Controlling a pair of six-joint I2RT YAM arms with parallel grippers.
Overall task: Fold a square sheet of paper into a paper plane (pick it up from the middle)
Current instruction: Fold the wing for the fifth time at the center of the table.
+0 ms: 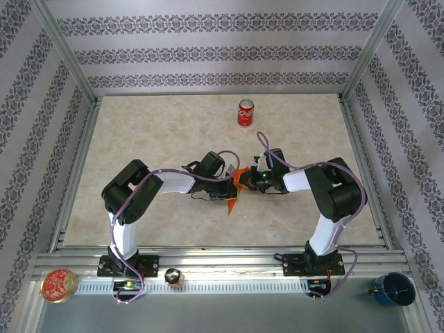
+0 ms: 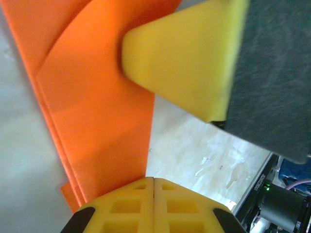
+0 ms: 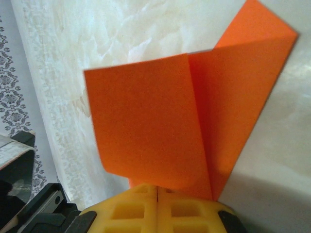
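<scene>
The orange paper [image 1: 234, 189], already folded into several layers, is held over the middle of the table [image 1: 139, 139], between the two arms and well apart from the red soda can [image 1: 245, 112]. The left claw [image 2: 154, 183] is closed on its narrow end, and the right claw [image 3: 158, 190] is closed on the edge of a flap. It is judged that two grips are used so that the paper is kept steady while a crease is formed. In the left wrist view the stacked layers are seen, and a yellow finger [image 2: 184, 63] of the right claw in front of them. In the right wrist view the raised flap and its crease are shown, which cannot be made out from the top view
</scene>
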